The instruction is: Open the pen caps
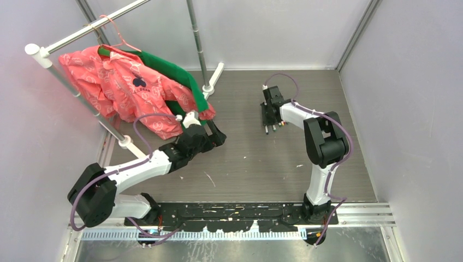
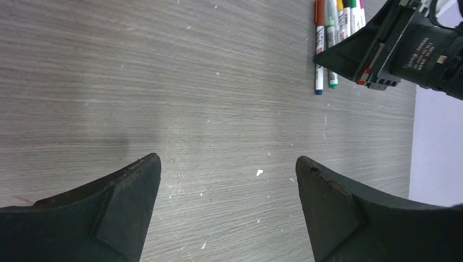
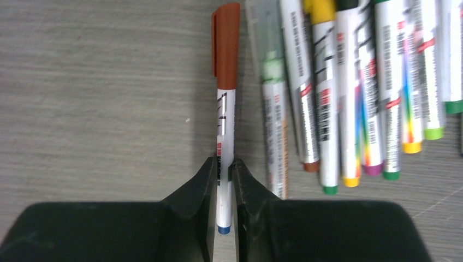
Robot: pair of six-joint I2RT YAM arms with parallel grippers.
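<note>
Right gripper [image 3: 224,164] had its jaws pinched narrow on the lower end of a white pen barrel [image 3: 225,120], low in the centre of the right wrist view. That pen's brown-red cap [image 3: 226,38] lay at top centre, clear of the fingers. Left gripper [image 2: 229,204] stood wide and held nothing above the table [image 2: 164,82]. The other pens [image 3: 349,87] lay in a row at upper right. The pen looked light, stiff and smooth, so it would likely swivel in a loose pinch. Its cap probably snapped on, and wanted a firm hold across its sides and a straight pull along the barrel.
</note>
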